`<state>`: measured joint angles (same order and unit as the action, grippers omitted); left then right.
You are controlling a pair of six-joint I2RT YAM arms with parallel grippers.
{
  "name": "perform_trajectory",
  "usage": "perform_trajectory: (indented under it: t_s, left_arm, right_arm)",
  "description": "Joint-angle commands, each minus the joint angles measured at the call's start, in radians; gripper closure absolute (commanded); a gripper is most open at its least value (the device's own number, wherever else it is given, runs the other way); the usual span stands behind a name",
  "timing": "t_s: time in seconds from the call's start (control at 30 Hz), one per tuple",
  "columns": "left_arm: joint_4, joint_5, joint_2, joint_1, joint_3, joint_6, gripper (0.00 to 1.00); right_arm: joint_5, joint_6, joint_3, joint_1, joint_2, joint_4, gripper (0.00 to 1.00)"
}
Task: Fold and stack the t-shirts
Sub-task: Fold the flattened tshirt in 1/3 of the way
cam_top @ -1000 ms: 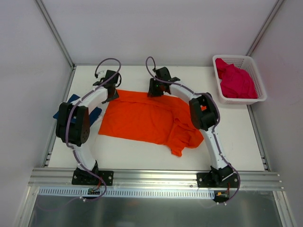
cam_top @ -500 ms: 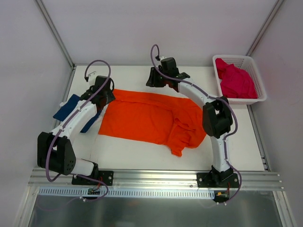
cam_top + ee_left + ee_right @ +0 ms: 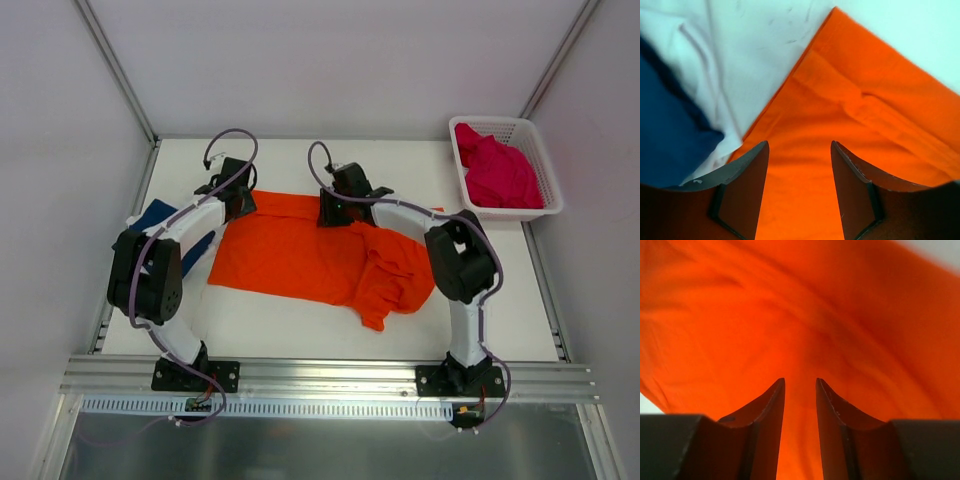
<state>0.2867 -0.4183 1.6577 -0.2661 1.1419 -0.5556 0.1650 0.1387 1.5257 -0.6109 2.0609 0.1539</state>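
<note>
The orange t-shirt lies spread across the middle of the table, bunched at its right end. My left gripper is open just over the shirt's far left corner; in the left wrist view its jaws stand wide apart over orange cloth. My right gripper is low at the shirt's far edge; in the right wrist view its jaws stand a narrow gap apart against orange cloth. The navy t-shirt lies at the left, partly under my left arm, and also shows in the left wrist view. The magenta t-shirt sits in the basket.
A white mesh basket stands at the back right corner. Bare white table shows between the navy and orange shirts. Walls and metal frame rails close in the table on the left, back and right.
The right gripper rose and moved back from the shirt's far edge, then came down onto it again. The left arm's elbow swung out and back. The orange shirt lies as before.
</note>
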Motion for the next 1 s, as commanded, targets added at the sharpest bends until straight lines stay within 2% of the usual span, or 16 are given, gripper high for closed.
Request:
perform_trajectory:
  t_s: [0.0,0.1,0.17,0.4,0.67,0.97]
  left_arm:
    - [-0.100,0.058,0.069,0.021,0.102,0.057,0.47]
    - [-0.104,0.038,0.128,0.021,0.149,0.068,0.49]
    - [-0.104,0.024,0.160,0.024,0.171,0.075,0.50]
    - [-0.103,0.006,0.258,0.025,0.281,0.132,0.50]
    - [-0.078,-0.005,0.306,0.028,0.309,0.135,0.50]
    - [-0.029,-0.019,0.346,0.030,0.334,0.135,0.51]
  right_arm:
    - [-0.116,-0.036,-0.126,-0.047,-0.252,-0.036,0.66]
    - [-0.205,-0.048,-0.274,-0.070,-0.408,-0.028,0.66]
    - [-0.213,-0.051,-0.364,-0.073,-0.479,-0.027,0.66]
    - [-0.281,-0.054,-0.551,-0.125,-0.764,0.024,0.66]
    - [-0.380,-0.024,-0.667,-0.150,-1.048,0.104,0.64]
    - [-0.463,-0.021,-0.708,-0.153,-1.206,0.213,0.64]
